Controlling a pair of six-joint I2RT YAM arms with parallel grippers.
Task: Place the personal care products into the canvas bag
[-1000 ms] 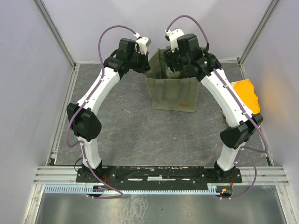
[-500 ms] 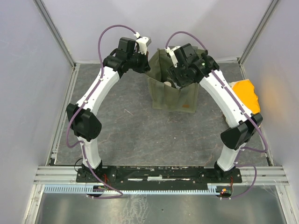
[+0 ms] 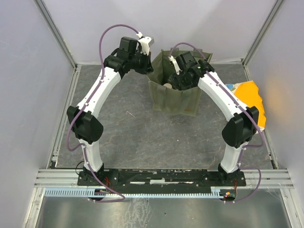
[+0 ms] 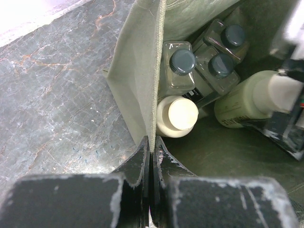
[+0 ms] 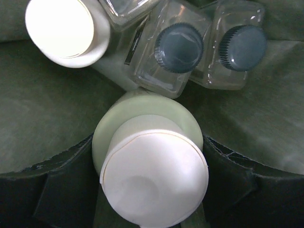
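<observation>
The left fingers (image 4: 135, 164) pinch the canvas bag (image 4: 135, 71) rim. The right fingers (image 5: 61, 180) clasp the olive-green bottle (image 5: 147, 114) inside the bag: seat it beside the cream bottle (image 4: 176, 115), then release.

legible text: none | olive-green bottle (image 4: 244, 99), up-right of the left fingers (image 4: 135, 166): dark print, too blurred to read

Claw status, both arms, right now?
Left claw: closed, pinching the canvas bag at its rim.
Right claw: closed on the pale-capped green bottle, inside the bag.
</observation>
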